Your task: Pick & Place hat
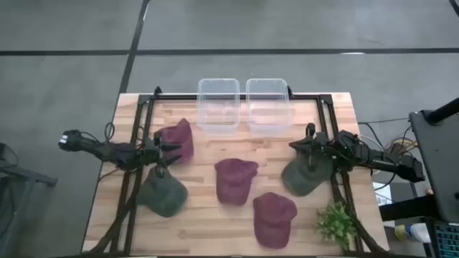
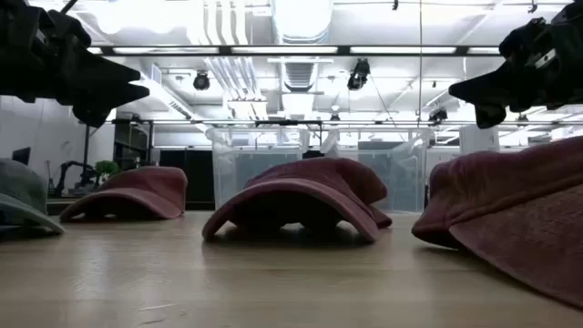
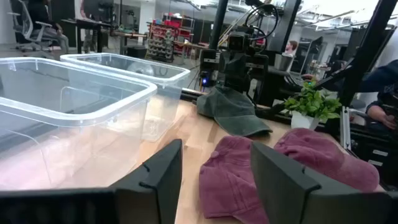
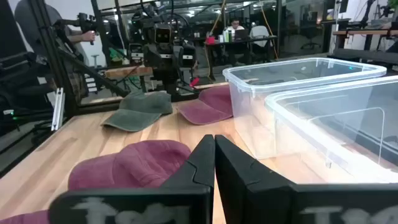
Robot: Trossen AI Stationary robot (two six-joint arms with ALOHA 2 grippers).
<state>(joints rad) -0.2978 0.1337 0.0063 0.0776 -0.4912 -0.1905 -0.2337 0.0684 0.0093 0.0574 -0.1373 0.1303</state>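
Five caps lie on the wooden table, crowns up. A maroon cap (image 1: pixel 178 139) and a green cap (image 1: pixel 163 193) lie at the left. A maroon cap (image 1: pixel 235 179) lies in the middle and another maroon cap (image 1: pixel 274 217) nearer the front. A second green cap (image 1: pixel 301 176) lies at the right. My left gripper (image 1: pixel 172 149) hangs open above the table between the two left caps; its own view shows it (image 3: pixel 216 180) empty. My right gripper (image 1: pixel 294 145) is shut and empty, raised over the far edge of the right green cap; its own view (image 4: pixel 214 158) shows the fingers together.
Two clear plastic bins (image 1: pixel 218 104) (image 1: pixel 267 104) stand side by side at the table's far edge. A small green plant (image 1: pixel 337 223) stands at the near right corner. Black frame rails (image 1: pixel 136 136) run along the left and right sides.
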